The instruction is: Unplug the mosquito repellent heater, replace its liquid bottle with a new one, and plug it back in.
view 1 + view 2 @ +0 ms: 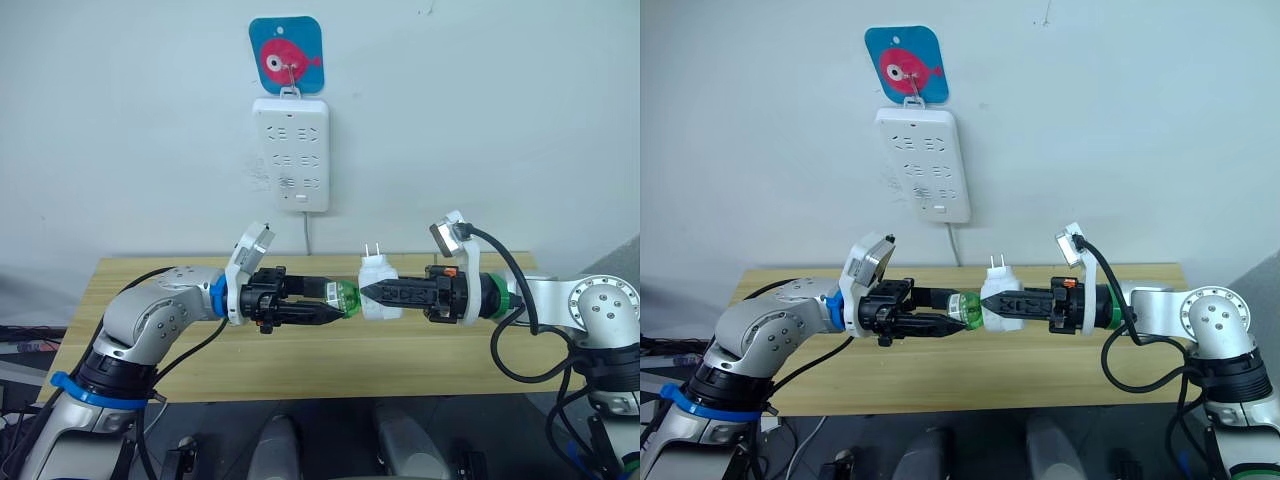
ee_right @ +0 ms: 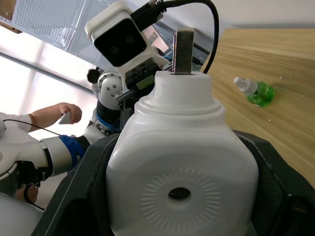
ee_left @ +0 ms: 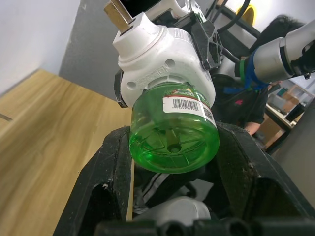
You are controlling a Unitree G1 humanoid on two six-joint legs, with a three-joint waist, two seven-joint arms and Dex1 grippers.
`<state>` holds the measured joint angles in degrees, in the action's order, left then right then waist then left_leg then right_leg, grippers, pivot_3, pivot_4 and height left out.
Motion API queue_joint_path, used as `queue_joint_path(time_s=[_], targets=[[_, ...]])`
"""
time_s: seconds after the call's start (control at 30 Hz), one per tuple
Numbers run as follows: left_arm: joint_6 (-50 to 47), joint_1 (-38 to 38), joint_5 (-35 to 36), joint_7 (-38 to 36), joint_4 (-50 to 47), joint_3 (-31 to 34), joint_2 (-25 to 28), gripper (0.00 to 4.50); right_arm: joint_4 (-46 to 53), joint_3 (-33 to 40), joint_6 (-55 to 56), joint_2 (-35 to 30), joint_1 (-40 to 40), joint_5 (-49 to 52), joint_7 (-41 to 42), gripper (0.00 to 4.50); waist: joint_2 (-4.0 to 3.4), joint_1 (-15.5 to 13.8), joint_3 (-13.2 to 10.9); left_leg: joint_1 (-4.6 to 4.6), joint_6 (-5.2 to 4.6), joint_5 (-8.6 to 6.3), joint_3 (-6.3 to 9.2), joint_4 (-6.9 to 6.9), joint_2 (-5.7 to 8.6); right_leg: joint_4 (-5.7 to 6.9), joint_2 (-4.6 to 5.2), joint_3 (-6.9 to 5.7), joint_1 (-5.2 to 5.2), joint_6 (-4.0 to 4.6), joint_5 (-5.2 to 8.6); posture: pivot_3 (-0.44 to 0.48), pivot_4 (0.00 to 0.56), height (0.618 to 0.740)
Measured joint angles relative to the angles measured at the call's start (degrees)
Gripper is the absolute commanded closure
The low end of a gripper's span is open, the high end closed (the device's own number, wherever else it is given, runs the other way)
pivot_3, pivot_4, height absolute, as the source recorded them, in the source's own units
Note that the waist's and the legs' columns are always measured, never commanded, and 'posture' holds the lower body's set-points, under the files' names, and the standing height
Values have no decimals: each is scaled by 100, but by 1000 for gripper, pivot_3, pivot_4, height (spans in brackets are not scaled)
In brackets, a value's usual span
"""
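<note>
Two end effectors at frame centre: my left end effector (image 1: 335,300) grips the green translucent liquid bottle (image 1: 347,298), my right end effector (image 1: 372,293) clamps the small white rounded plastic heater (image 1: 379,287); cross-threading could jam it.

Green bottle held in the left pincer, still joined to the white heater.

The left pincer (image 3: 172,196) has its two black fingers (image 3: 106,177) closed against the sides of a green liquid bottle (image 3: 173,130), whose round base faces the camera and whose barcode label sits near the top. The bottle's neck sits inside the mosquito repellent heater (image 3: 165,59), itself gripped by the right pincer (image 3: 204,42) behind. The wooden tabletop (image 3: 44,132) lies below.
</note>
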<state>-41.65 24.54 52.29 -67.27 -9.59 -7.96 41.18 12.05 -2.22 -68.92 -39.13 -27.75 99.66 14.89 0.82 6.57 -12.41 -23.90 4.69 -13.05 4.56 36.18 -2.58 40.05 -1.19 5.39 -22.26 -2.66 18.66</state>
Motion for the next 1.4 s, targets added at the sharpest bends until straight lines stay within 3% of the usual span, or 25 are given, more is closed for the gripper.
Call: queue_joint_path(time_s=[0.1,0.33,0.47,0.57,0.73,0.87,1.27,1.4], targets=[[249,-66,-238,24,-88,6,-116,2270,-6,23,8,-50,8,-1,-15,1474,0,-7,0,0,0,0,-2,0,-1,-2,0,3,0,1,0,-145,207,729],[1055,-219,-1289,152,208,63,-195,21,-27,103,87,-115,38,11,-122,1474,1,-7,0,2,0,0,-7,1,0,-2,-1,9,0,1,0,-141,208,729],[1566,-458,-1806,-144,237,40,38,0,-16,83,50,-109,42,55,-121,1474,0,-8,-1,1,0,0,-10,-5,0,-7,1,10,-1,1,0,-142,209,729],[2552,-688,-2477,-346,337,-74,24,0,-16,83,50,-110,43,59,-122,1474,0,-22,-1,1,0,0,-10,-6,0,-8,3,10,-1,1,-1,-143,209,729],[5205,-712,-3387,-15,756,10,-910,0,-8,85,51,-101,47,60,-122,1474,6,-100,-4,-2,1,0,-15,3,8,-8,15,12,1,1,-2,-144,209,729],[6653,-734,-3599,42,810,114,-1163,0,-7,85,51,-101,48,60,-123,1474,5,-118,-4,-1,0,0,-17,1,7,-8,15,12,0,0,-2,-144,209,729],[7488,-835,-3640,139,959,63,-1257,0,-7,85,-12,-121,47,62,-118,1474,5,-102,-4,0,0,0,-15,3,8,-5,14,11,1,0,-2,-148,206,729],[7505,-835,-3628,130,996,-65,-1261,895,-7,85,-19,-118,40,61,-118,1474,5,-87,-4,-1,0,0,-15,2,8,-5,14,11,1,0,-2,-144,207,729]])
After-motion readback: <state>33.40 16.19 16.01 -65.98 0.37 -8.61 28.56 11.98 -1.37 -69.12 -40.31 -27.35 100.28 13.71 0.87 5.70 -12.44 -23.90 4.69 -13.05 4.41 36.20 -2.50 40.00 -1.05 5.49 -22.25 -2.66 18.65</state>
